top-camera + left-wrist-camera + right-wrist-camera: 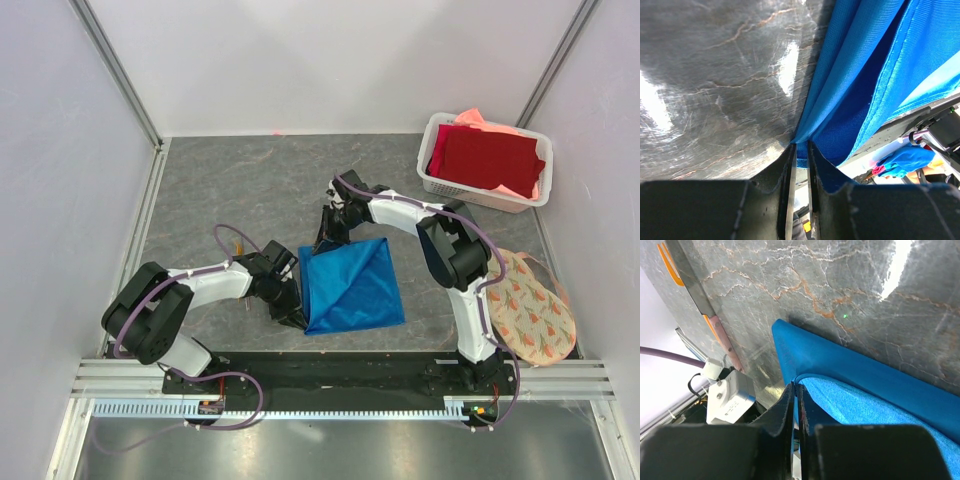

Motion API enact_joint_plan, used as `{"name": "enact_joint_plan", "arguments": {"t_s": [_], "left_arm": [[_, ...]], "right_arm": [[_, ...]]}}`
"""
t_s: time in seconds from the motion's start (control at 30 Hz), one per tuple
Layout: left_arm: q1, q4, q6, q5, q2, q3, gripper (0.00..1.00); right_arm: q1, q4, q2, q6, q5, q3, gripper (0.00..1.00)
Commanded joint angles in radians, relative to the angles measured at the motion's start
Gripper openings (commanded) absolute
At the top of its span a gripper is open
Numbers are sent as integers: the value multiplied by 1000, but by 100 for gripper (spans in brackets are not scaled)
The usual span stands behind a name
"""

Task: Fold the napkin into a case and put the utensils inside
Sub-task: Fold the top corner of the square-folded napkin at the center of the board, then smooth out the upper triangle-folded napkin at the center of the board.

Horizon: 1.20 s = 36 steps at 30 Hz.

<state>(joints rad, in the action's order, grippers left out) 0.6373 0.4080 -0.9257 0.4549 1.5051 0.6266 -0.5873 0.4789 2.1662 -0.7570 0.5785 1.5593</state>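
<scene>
The bright blue napkin [350, 285] lies partly folded on the grey table, with diagonal creases. My left gripper [298, 316] is shut on its near-left corner; in the left wrist view the cloth [865, 75] runs into the nearly closed jaws of the left gripper [800, 146]. My right gripper [326, 243] is shut on the far-left corner; in the right wrist view the right gripper [796, 385] pinches a folded edge of the napkin [865, 390]. A thin orange-brown stick end [237, 243] shows beside the left arm; the utensils are in plain view in the right wrist view.
A white basket [478, 195] at the far right holds a dark red cloth [490, 155] over a salmon-pink cloth [520, 130]. A round floral mat [535, 310] lies at the near right, beside the right arm. Walls enclose the table's left, back and right.
</scene>
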Motion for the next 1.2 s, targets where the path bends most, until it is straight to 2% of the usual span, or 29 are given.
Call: {"name": "enact_joint_plan", "arguments": {"t_s": [0.0,0.4,0.5,0.63,0.73,1.0,1.17], "left_arm": [[12,6,42,-64,9,-24,22],[16,29,41,-77,-19,-8,22],[15,93,45,-100,-52,22,24],[13,147,41,-119,-112,53,28],[13,150,30,-111,-135,59,28],[15,150,28,-93,-109,73,22],[16,138,30,-78,-89,68,18]], "right_arm": [[-8,-14,23,-10,17,50,11],[-11,-10,64,-2,49,137,24],[-11,18,66,11,63,165,32],[3,149,-4,114,14,182,52],[35,199,-87,165,-12,121,57],[162,260,-374,277,-138,-187,54],[193,262,-431,308,-218,-315,47]]}}
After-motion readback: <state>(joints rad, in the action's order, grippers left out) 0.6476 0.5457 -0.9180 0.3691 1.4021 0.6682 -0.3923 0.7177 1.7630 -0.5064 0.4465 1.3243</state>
